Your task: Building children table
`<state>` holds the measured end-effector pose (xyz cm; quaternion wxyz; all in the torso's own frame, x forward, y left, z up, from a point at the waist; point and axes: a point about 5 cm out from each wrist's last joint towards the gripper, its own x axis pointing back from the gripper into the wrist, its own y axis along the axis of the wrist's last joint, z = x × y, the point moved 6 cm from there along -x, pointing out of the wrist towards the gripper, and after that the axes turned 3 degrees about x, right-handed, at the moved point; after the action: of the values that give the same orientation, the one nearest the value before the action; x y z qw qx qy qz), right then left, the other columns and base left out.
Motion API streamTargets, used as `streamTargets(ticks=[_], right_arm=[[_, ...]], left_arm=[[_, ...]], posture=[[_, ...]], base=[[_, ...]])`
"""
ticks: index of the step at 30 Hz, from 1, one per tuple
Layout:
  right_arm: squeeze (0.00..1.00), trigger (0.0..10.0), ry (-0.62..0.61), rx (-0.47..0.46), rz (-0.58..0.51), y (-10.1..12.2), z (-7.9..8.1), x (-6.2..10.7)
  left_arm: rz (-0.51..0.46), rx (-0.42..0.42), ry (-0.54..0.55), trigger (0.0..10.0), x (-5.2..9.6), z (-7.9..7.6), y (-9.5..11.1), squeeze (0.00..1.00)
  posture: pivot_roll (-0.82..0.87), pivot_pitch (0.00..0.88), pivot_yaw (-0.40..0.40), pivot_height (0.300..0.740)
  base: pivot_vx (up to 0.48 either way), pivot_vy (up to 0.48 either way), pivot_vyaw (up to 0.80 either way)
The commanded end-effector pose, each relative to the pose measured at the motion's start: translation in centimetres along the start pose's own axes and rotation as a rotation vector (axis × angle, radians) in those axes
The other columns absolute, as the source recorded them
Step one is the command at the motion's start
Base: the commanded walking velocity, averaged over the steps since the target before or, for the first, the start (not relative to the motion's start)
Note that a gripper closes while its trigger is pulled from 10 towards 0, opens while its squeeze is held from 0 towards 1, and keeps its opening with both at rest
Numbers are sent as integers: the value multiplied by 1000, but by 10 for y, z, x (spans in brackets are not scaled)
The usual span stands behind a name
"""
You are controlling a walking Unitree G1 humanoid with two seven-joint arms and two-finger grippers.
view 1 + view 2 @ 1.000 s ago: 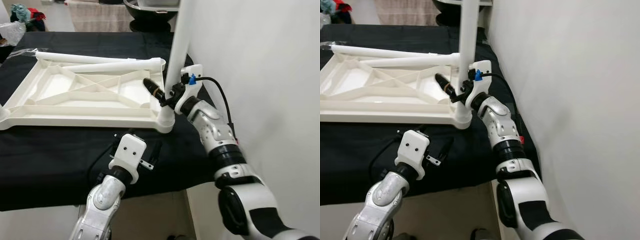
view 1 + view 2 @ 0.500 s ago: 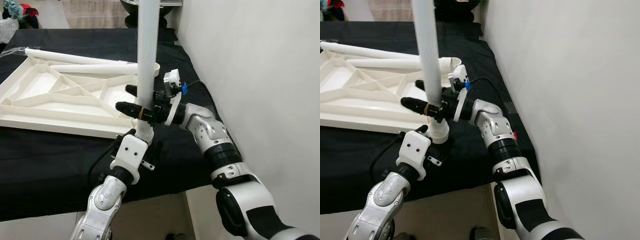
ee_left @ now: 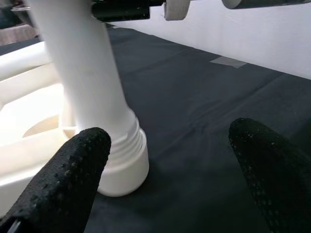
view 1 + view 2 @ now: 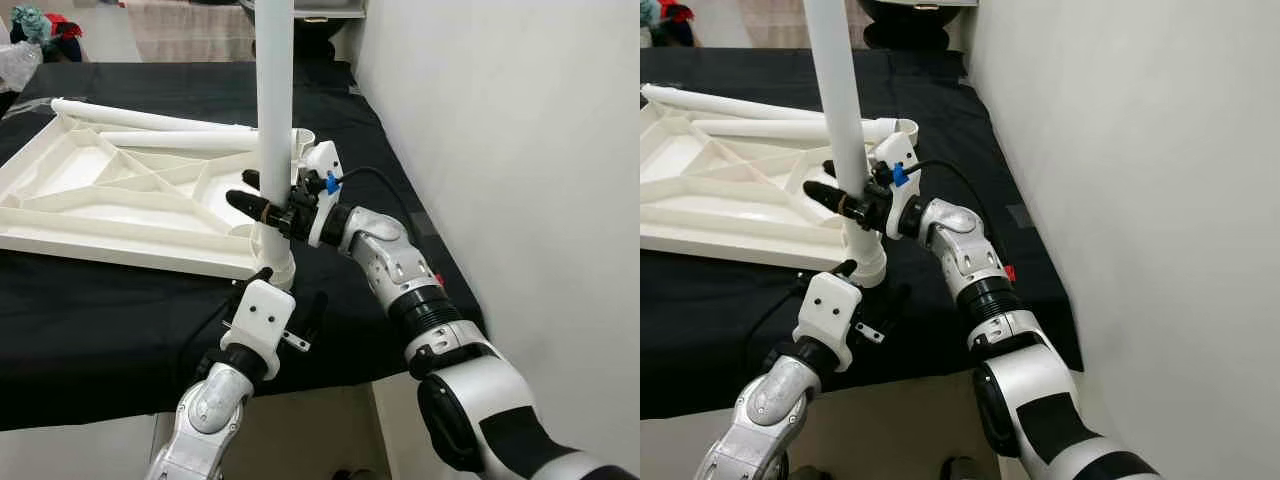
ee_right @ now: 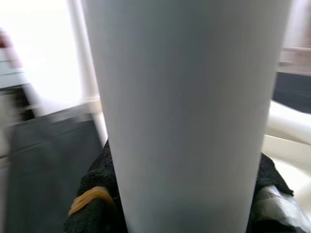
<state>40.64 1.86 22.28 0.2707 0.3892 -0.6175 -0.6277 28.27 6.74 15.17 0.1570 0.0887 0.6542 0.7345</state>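
Smooth matt white plastic table leg (image 4: 273,90), ribbed tabletop (image 4: 130,205) (same plastic), black cloth cover (image 4: 100,310), pebbled rubbery fingers (image 3: 63,184)

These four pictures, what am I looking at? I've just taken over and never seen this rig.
The two wide pictures come from the humanoid robot's head, looking down at a black-covered table. The two close-ups come from cameras on its wrists. On the cloth lies an upside-down white tabletop with two loose legs resting on it. The right claw is closed around an upright white leg standing in the corner socket. The left claw is open, low beside that socket, holding nothing.
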Motion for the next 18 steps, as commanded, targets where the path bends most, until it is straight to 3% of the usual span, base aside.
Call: streamTargets(ticks=[1, 3, 4, 5, 6, 8, 9, 11, 12, 13, 15, 16, 18], right_arm=[[0, 0, -74, -18, 9, -1, -12, 2], [0, 0, -135, -20, 14, -1, -20, 4], [0, 0, -335, -22, 50, -6, -42, 12], [0, 0, -335, -22, 50, -6, -42, 12], [0, 0, -568, -31, 83, -12, -64, 27], [0, 0, -568, -31, 83, -12, -64, 27], [0, 0, -785, -31, 97, -15, -81, 46], [0, 0, -785, -31, 97, -15, -81, 46], [0, 0, -965, -31, 89, -16, -90, 63], [0, 0, -1060, -34, 84, -17, -91, 71], [0, 0, -1107, -34, 80, -18, -91, 74], [0, 10000, -1121, -28, 85, -20, -90, 73], [0, 10000, -1130, -22, 92, -21, -89, 72]], left_arm=[[2, -10, 4, 10000, 2, 0, -1, 0], [2, -13, 6, 10000, 2, 0, -1, 0], [1, -16, 8, 10000, 2, 0, -2, 0], [1, -16, 8, 10000, 2, 0, -2, 0], [0, -21, 12, 10000, 3, 1, -2, 0], [0, -21, 12, 10000, 3, 1, -2, 0], [-3, -25, 23, 10000, 3, 3, -1, 0], [-3, -25, 23, 10000, 3, 3, -1, 0], [-9, -33, 33, 10000, 2, 4, 0, 0], [-28, -46, 46, 10000, 2, 7, 5, 0], [-41, -55, 55, 10000, 3, 8, 9, 0], [-59, -62, 65, 10000, 3, 10, 16, 0], [-71, -65, 72, 10000, 3, 11, 20, 0]], posture=[[65, 52, -92, 740], [65, 52, -92, 740], [64, 46, -94, 740], [64, 46, -94, 740], [62, 49, -93, 740], [62, 49, -93, 740], [62, 49, -95, 740], [62, 49, -95, 740], [66, 52, -96, 740], [69, 52, -94, 740], [72, 52, -95, 740], [72, 52, -95, 740], [72, 52, -95, 740]], base=[[0, 0, 0], [0, 0, 0], [0, 0, 0], [0, 0, 0], [0, 0, 0], [0, 0, 0], [0, 0, 0], [0, 0, 0], [0, 0, 0], [0, 0, 0], [0, 0, 0], [0, 0, 0], [0, 0, 0]])
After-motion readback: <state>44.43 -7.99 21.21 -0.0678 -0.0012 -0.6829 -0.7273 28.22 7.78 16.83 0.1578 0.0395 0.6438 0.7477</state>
